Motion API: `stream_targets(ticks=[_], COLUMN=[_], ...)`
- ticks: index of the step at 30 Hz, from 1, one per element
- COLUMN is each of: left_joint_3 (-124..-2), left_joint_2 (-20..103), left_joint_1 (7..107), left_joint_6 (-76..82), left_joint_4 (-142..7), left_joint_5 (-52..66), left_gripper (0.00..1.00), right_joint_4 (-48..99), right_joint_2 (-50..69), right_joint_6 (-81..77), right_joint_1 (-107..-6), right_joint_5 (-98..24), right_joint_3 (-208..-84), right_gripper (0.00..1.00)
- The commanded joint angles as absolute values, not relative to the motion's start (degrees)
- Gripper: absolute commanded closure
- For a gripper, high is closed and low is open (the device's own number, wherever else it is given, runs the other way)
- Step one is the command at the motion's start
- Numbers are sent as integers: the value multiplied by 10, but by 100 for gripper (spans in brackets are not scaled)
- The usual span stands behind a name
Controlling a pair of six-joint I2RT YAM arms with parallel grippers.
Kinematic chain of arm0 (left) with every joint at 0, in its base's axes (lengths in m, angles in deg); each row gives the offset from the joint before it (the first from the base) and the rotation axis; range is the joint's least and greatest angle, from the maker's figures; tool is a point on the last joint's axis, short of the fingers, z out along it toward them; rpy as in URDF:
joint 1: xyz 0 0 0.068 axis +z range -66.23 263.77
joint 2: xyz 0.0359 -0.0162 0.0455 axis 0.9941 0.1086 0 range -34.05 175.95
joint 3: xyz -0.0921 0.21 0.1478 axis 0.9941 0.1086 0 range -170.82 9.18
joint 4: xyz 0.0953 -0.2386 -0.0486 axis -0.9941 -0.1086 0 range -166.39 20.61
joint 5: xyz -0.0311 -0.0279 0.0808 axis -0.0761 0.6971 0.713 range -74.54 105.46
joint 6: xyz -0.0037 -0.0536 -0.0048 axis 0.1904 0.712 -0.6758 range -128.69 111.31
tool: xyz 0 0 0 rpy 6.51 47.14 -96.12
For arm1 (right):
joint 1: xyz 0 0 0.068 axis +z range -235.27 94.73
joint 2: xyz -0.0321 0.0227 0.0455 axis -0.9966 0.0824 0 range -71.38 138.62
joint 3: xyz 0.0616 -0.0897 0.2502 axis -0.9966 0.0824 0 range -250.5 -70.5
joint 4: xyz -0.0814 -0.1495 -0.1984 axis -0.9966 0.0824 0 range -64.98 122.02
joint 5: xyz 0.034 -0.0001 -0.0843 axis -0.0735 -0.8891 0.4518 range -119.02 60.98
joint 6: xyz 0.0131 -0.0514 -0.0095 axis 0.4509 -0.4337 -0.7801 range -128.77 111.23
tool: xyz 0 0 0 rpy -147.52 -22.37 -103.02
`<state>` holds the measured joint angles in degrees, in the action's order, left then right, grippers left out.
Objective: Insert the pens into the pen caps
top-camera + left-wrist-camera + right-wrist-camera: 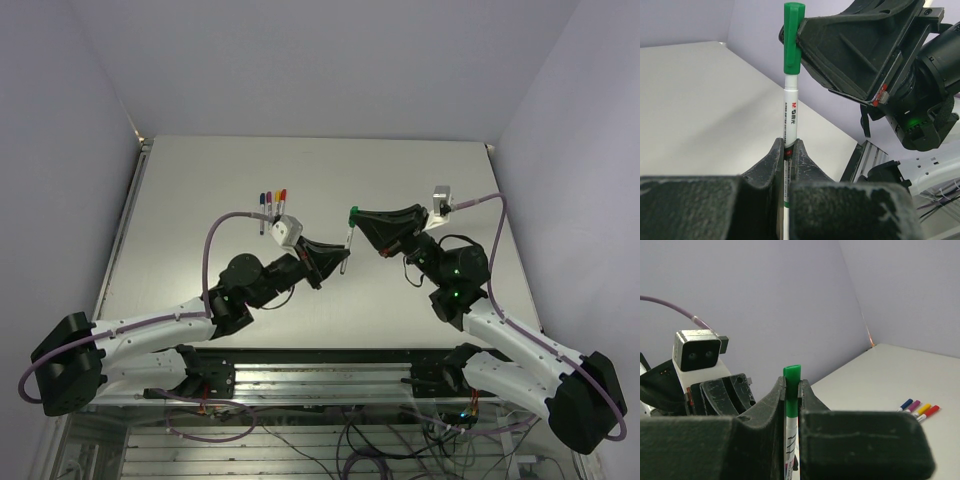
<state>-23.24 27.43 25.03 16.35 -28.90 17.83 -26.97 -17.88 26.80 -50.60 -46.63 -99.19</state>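
As held above the table, one pen: left gripper clamped on barrel, right gripper clamped on its green cap. Four capped pens: lying together, table rear.

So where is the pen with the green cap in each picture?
Top external: green-capped pen at centre, between the two arms.
Left wrist: upright, centre-left, rising from the left tool.
Right wrist: green top poking up, bottom centre.
Shared landmark: the right tool, pinching the pen's green end.
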Motion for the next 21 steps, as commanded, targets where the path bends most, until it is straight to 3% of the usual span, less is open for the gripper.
stream_targets(ticks=[1, 21], left_joint_3=[-231, -258], left_joint_2=[262, 287], left_joint_1=[251, 251], left_joint_6=[148, 128], left_joint_4=[-223, -114], left_joint_5=[209, 269], left_gripper=[93, 93], right_joint_4=[-267, -209], right_joint_2=[-177, -148], right_joint_6=[270, 294], right_joint_1=[-504, -489], right_joint_5=[-475, -497], right_joint_3=[-987, -968], right_gripper=[100, 100])
